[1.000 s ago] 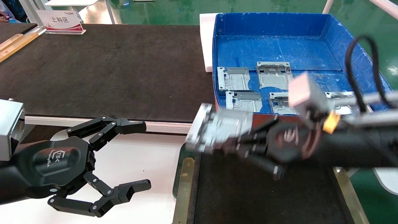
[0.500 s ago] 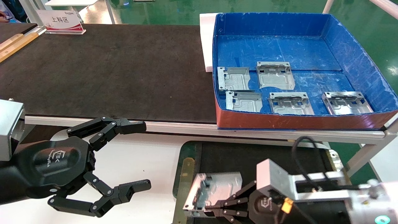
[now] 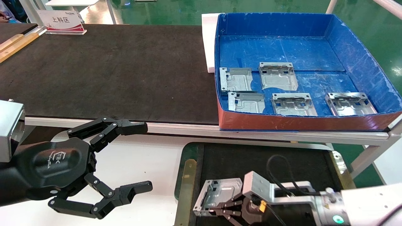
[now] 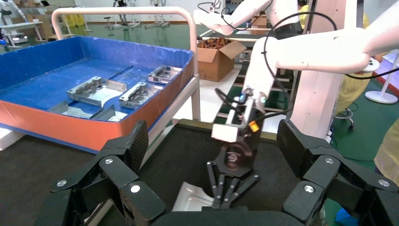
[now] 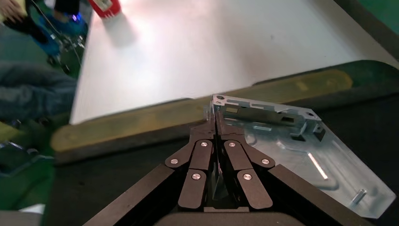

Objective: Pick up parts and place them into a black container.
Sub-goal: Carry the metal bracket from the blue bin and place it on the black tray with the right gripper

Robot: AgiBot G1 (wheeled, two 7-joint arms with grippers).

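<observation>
My right gripper (image 3: 220, 209) is shut on the edge of a silver-grey part (image 3: 220, 193) and holds it low over the near left of the black container (image 3: 186, 175), close to its olive rim. In the right wrist view the closed fingertips (image 5: 216, 125) pinch the part's bent edge tab (image 5: 301, 150) above the black floor. The left wrist view shows the same part (image 4: 190, 200) under the right gripper (image 4: 221, 200). Several more parts (image 3: 278, 75) lie in the blue box (image 3: 361, 53). My left gripper (image 3: 144, 157) is open and empty, parked at the left.
The blue box with the red front wall (image 3: 298, 122) stands on the long black mat-covered tabletop (image 3: 110, 72) behind the container. A white surface (image 3: 147, 163) lies left of the container. A sign (image 3: 61, 20) stands at the far left.
My right gripper has carried the part from in front of the blue box down into the near left of the black container, and the part now lies flatter. The left arm has not moved.
</observation>
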